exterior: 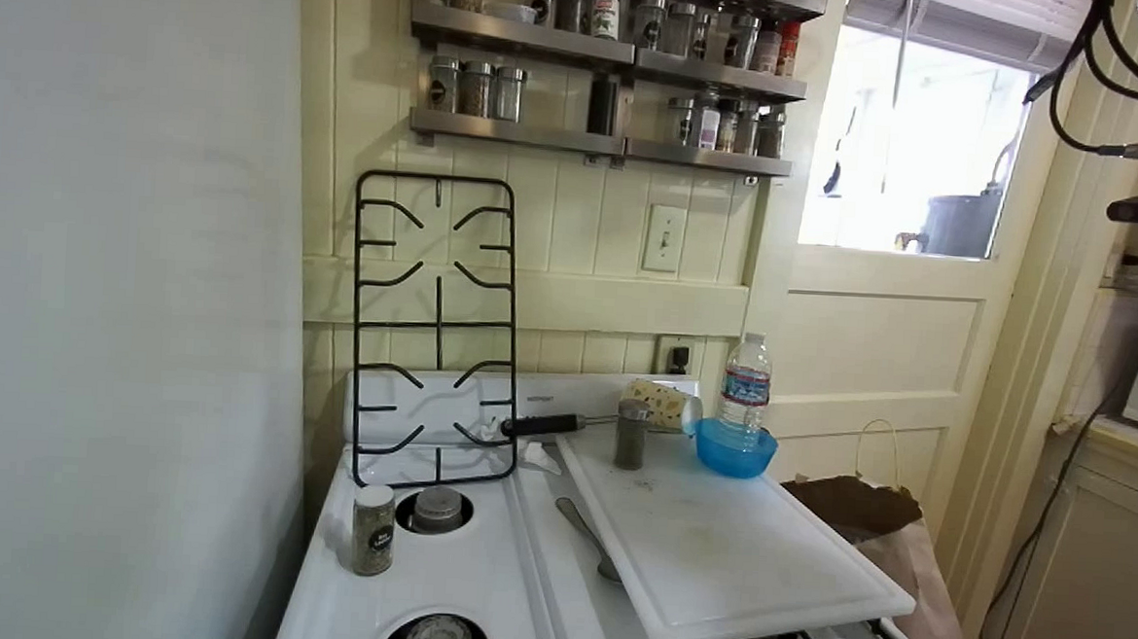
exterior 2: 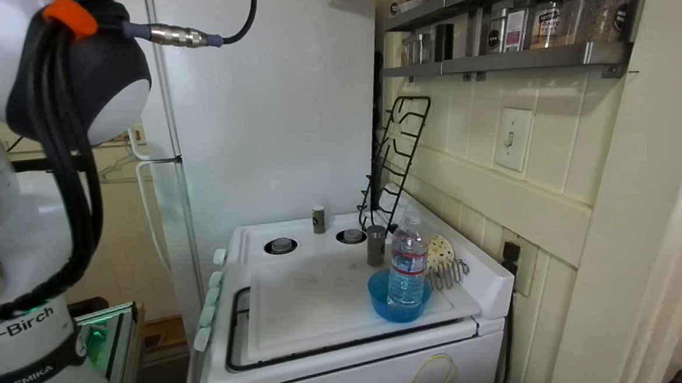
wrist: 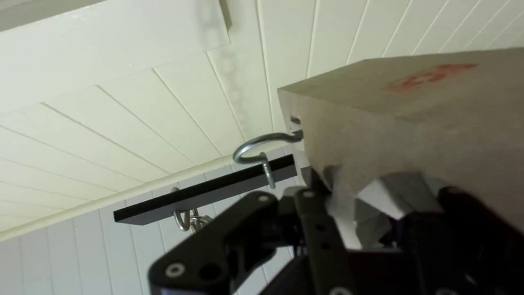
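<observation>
Our gripper point(wrist: 380, 213) clenched beside a pale papery thing point(wrist: 417, 135) | Grip on it: we cannot tell | Risk: a sideways swing could snag the hook point(wrist: 266, 138)

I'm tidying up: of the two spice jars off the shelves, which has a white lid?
The jar beside the uncovered burners: its lid is white, while the other jar on the board has a grey one.

Jars point(exterior: 477, 91) on wall shelves point(exterior: 517, 132)
</observation>
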Controlling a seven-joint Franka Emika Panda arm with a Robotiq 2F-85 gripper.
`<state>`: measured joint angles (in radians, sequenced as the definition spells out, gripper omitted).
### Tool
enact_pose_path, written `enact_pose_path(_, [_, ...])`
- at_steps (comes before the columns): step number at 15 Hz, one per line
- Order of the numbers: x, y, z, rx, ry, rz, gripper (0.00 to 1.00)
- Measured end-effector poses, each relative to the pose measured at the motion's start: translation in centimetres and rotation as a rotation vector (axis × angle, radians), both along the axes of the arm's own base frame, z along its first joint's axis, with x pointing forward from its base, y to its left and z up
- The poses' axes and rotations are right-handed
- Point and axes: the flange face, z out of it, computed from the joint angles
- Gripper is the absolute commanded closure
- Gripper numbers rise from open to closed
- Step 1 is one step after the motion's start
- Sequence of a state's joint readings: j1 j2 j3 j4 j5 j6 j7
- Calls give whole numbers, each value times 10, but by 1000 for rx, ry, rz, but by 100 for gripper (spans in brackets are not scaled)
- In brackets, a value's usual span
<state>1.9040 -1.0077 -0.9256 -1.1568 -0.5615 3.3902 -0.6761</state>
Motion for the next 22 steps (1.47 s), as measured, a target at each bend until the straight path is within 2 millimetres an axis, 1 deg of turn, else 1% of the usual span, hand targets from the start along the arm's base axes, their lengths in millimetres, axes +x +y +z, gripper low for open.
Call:
enact_pose_path(8, [-7,-16,-4,66,-15,17,99])
enact_pose_path(15, [-7,-40,-17,120,8,14,99])
enact_pose_path(18, [-5,-45,-22,124,24,11,99])
enact_pose_path(19, [-5,-45,-23,122,28,11,71])
enact_pose_path(20, [-5,-44,-23,120,31,12,69])
enact_pose_path(22, [-5,-41,-24,111,38,15,56])
